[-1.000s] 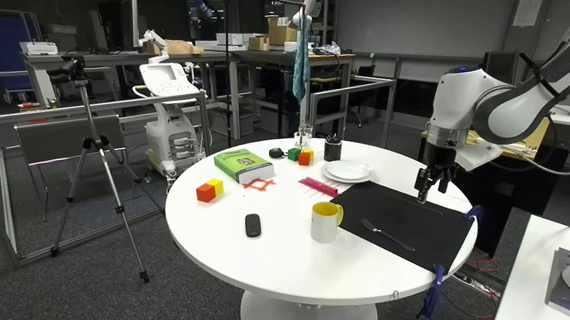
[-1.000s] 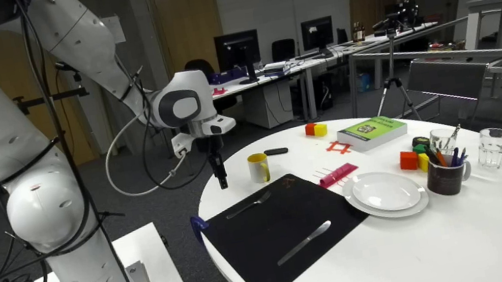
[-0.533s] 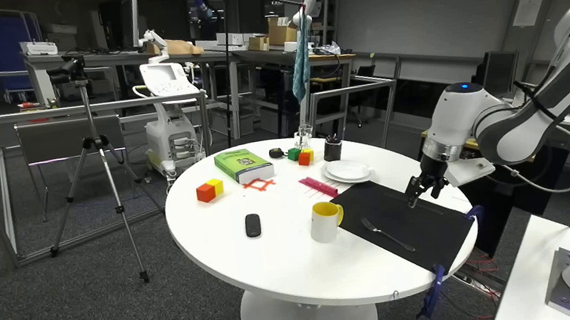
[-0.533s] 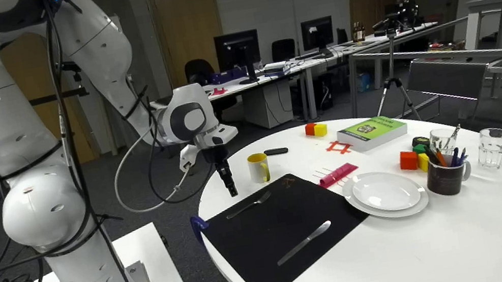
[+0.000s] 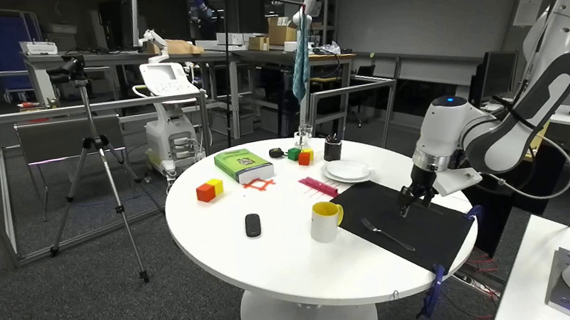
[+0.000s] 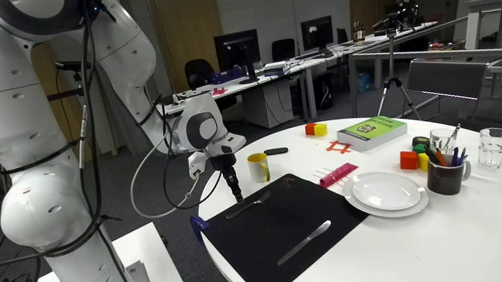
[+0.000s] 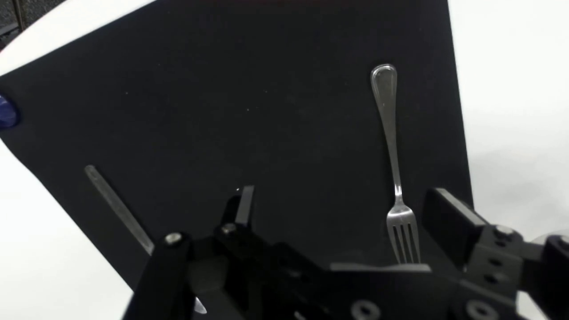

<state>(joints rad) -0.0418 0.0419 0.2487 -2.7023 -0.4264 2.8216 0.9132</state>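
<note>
My gripper (image 5: 415, 208) is open and empty above a black mat (image 6: 290, 216) on a round white table. In the wrist view its spread fingers (image 7: 342, 191) frame a metal fork (image 7: 401, 215), which appears closer to the right-hand finger. The fork lies flat on the mat and also shows in both exterior views (image 5: 387, 234) (image 6: 248, 205). The gripper does not touch it. A metal knife (image 7: 118, 206) lies on the mat, partly hidden behind the gripper in the wrist view. A white mug with yellow inside (image 5: 324, 226) stands beside the mat.
Stacked white plates (image 6: 386, 192) and a pink holder (image 6: 338, 174) stand by the mat. Blue clamps (image 5: 432, 294) grip the table edge. Farther off are a green book (image 5: 244, 166), coloured cubes (image 6: 408, 160), a dark pen mug (image 6: 446, 176), glasses (image 6: 494, 147) and a black phone-like object (image 5: 253, 225).
The arm has moved forward and down, bringing the open gripper lower over the mat near the fork. The gripper has tilted. The table objects have not moved.
</note>
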